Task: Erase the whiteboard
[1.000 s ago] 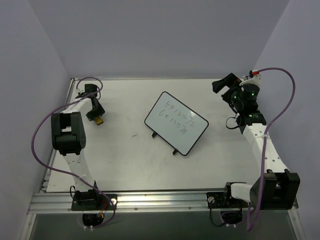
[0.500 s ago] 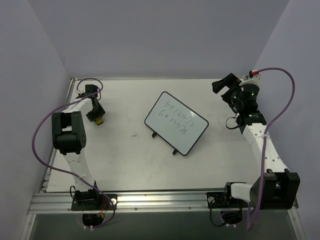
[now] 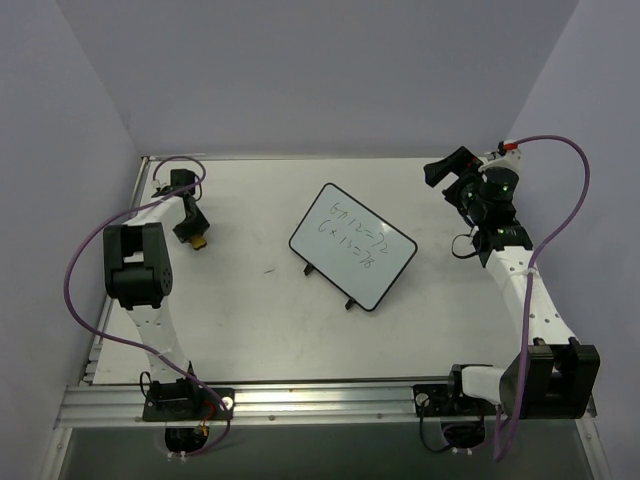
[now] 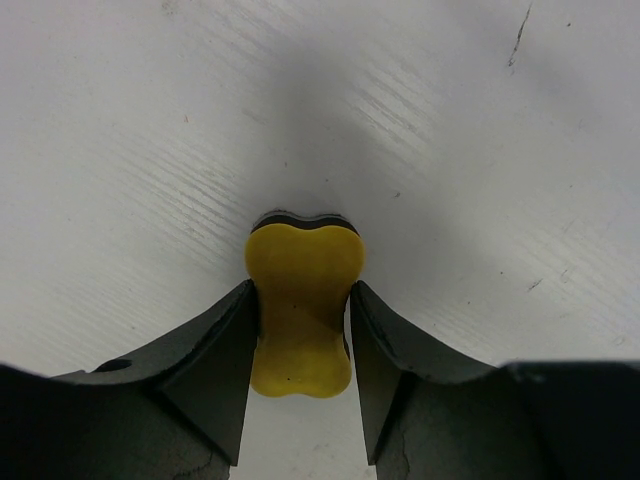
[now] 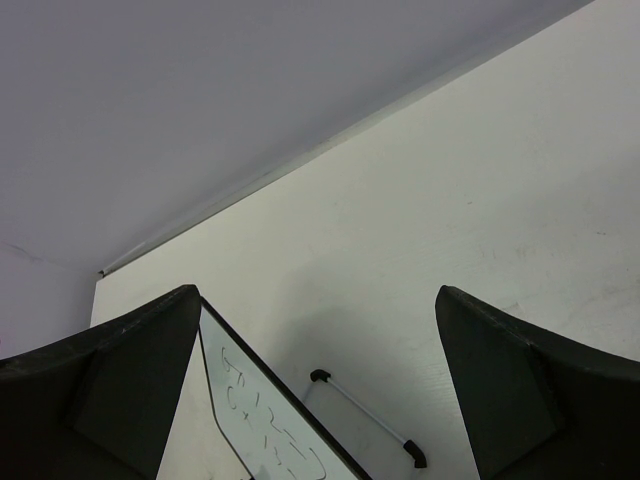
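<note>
The whiteboard (image 3: 352, 246) stands tilted on its two black feet at the table's middle, with handwritten lines on it. Its corner also shows in the right wrist view (image 5: 250, 420). My left gripper (image 3: 199, 238) is at the far left of the table, well apart from the board. It is shut on a small yellow eraser (image 4: 302, 300) with a black underside, held low over the table. My right gripper (image 3: 447, 173) is open and empty at the far right, raised above the table to the right of the board.
A thin white rod with black ends (image 5: 365, 420), part of the board's stand, lies behind the board. A small dark mark (image 3: 268, 270) is on the table left of the board. Purple cables loop beside both arms. Walls close off the back and both sides.
</note>
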Motion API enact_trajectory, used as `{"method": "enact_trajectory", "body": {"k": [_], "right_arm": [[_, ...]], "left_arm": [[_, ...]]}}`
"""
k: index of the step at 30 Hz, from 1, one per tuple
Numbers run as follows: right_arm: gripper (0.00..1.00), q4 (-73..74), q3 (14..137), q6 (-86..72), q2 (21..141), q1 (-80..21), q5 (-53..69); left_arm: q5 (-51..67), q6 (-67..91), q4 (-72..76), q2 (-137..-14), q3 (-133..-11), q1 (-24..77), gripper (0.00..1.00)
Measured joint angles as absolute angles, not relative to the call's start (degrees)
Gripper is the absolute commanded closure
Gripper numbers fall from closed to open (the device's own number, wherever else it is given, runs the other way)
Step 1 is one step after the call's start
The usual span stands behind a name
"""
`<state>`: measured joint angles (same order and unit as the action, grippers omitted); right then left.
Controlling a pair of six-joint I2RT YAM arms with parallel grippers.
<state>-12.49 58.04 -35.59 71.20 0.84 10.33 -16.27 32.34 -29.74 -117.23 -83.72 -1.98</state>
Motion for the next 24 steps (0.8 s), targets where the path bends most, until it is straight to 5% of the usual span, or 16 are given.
{"method": "enact_trajectory", "body": {"k": [2, 6, 8, 19, 24], "right_arm": [[0.0, -12.49, 58.04, -35.59, 71.26, 0.84, 10.33], [0.0, -12.49, 58.04, -35.59, 71.79, 0.84, 10.33], [0.0, -12.45, 58.04, -35.59, 72.07, 0.84, 10.33], [0.0, -11.33, 58.17, -33.89, 75.0, 0.95, 11.44], [0.0, -9.56, 59.09, -31.03, 77.62, 1.17, 12.82]], "left_arm": [[-16.25, 32.34, -29.74, -117.23, -83.7, -1.98, 0.52], [-16.27, 32.29, -29.74, -117.23, -83.72, -1.98, 0.73], [-16.27, 32.34, -29.74, -117.23, -83.72, -1.98, 0.97], [-9.82, 33.85, -26.35, -108.38, -79.29, -0.01, 0.98], [-9.28, 33.98, -16.91, -95.11, -74.22, 12.16, 0.98]]}}
